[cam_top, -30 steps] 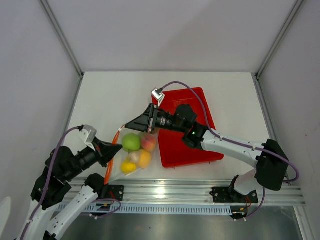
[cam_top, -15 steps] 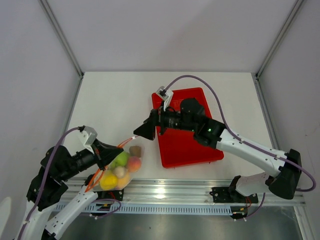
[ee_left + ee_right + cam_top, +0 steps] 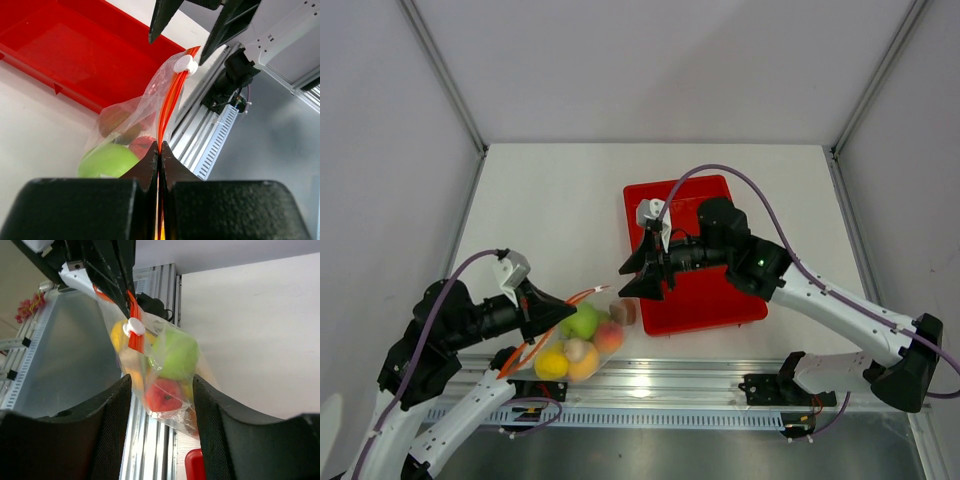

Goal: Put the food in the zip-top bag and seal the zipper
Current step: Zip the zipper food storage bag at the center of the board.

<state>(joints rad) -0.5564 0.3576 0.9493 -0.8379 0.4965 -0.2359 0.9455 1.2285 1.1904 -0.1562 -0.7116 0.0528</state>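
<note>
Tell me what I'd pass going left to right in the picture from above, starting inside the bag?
First the yellow fruit → green apple → brown piece → red tray.

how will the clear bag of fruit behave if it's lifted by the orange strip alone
Probably floppy: the zip-top bag sags crinkled from the left claw, which pinches its zipper. Likely bottom-heavy, since the food bunches in one lump. Its rounded pieces may shift and swing it.
</note>
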